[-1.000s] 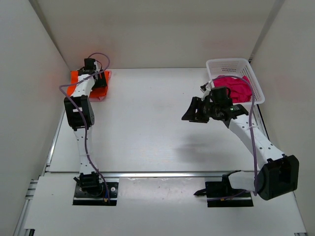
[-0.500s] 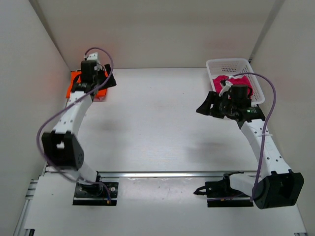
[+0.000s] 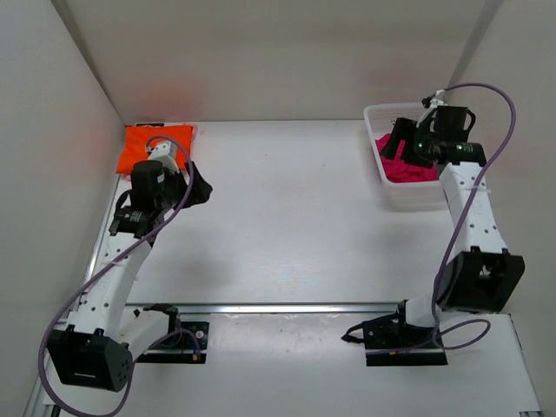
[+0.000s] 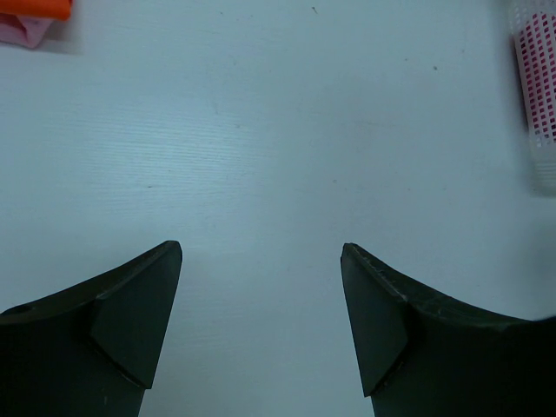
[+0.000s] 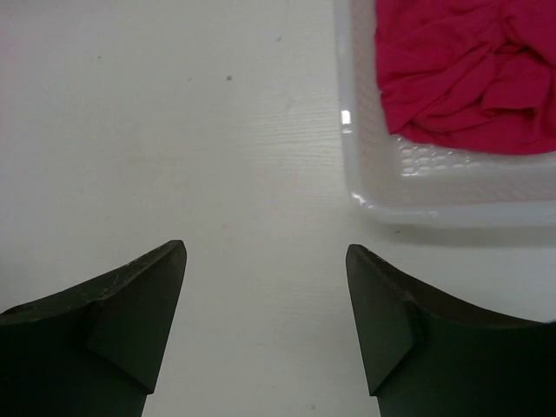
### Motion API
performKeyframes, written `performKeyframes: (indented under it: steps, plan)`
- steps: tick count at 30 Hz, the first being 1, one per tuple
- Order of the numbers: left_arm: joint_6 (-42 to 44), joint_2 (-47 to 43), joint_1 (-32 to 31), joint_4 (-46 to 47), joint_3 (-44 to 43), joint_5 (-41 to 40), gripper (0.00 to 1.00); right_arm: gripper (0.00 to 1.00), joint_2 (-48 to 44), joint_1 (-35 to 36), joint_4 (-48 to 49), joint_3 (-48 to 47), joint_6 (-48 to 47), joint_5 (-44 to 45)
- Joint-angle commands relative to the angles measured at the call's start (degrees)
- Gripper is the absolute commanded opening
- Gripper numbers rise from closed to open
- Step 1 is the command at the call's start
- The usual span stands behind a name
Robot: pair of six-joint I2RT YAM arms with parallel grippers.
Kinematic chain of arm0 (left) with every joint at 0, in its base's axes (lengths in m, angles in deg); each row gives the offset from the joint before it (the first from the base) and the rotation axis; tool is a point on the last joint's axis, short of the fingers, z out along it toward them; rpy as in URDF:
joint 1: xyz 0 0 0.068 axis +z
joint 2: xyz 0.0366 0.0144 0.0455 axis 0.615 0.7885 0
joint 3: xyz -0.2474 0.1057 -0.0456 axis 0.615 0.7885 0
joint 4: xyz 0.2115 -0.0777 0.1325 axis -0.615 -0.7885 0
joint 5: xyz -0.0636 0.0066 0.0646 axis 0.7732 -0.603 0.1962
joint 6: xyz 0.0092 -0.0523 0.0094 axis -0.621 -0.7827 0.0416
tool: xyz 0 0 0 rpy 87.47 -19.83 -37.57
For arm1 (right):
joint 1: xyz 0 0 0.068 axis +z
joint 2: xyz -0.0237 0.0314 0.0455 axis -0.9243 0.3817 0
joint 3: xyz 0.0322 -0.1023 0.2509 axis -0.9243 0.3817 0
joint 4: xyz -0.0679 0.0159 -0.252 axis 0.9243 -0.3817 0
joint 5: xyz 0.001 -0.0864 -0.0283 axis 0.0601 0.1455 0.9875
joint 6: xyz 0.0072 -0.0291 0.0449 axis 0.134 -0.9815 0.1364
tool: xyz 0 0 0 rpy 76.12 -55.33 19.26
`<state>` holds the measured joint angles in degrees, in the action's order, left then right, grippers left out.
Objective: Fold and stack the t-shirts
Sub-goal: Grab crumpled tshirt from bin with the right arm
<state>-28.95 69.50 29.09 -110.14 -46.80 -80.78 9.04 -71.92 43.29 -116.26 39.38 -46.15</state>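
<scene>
The folded orange t-shirt (image 3: 155,143) lies in the far left corner on top of the light pink one, whose edge (image 4: 24,31) peeks out below it in the left wrist view. Crumpled in the white mesh basket (image 3: 389,112) at the far right is the magenta t-shirt (image 5: 469,69). My left gripper (image 3: 200,188) hangs open over bare table, near and right of the orange stack, holding nothing. My right gripper (image 3: 402,139) is open and empty at the basket's left side, high above the table and short of the magenta shirt (image 3: 408,167); its wrist view shows bare table between the jaws.
White walls close in the table at the back and on both sides. The basket's rim (image 5: 434,187) stands just right of and ahead of my right jaws. A metal rail (image 3: 287,308) runs along the near edge by the arm bases.
My left arm drew back from the orange stack towards the near side. My right arm swung to the far right up to the basket, its jaws spreading wider.
</scene>
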Motion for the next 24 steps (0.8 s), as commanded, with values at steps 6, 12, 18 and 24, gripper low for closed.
performKeyframes:
  steps: [6,12,18,24]
  plan:
    - [2.9,-4.3,3.0,-3.2,-1.1,4.6,0.79,0.74,17.7,-5.7,0.7,-18.1,-2.6,4.0]
    - [4.4,-2.2,0.8,-4.3,-1.4,6.0,0.67,0.73,32.1,-7.7,0.3,-28.0,-1.5,2.7]
    - [3.8,-2.2,2.4,-2.6,-0.7,6.5,0.68,0.73,45.8,-7.2,-3.9,-40.3,-1.7,5.7]
    - [3.4,-1.9,3.5,-1.3,-0.7,6.3,0.69,0.73,55.4,-7.0,-7.5,-49.4,-0.9,9.8]
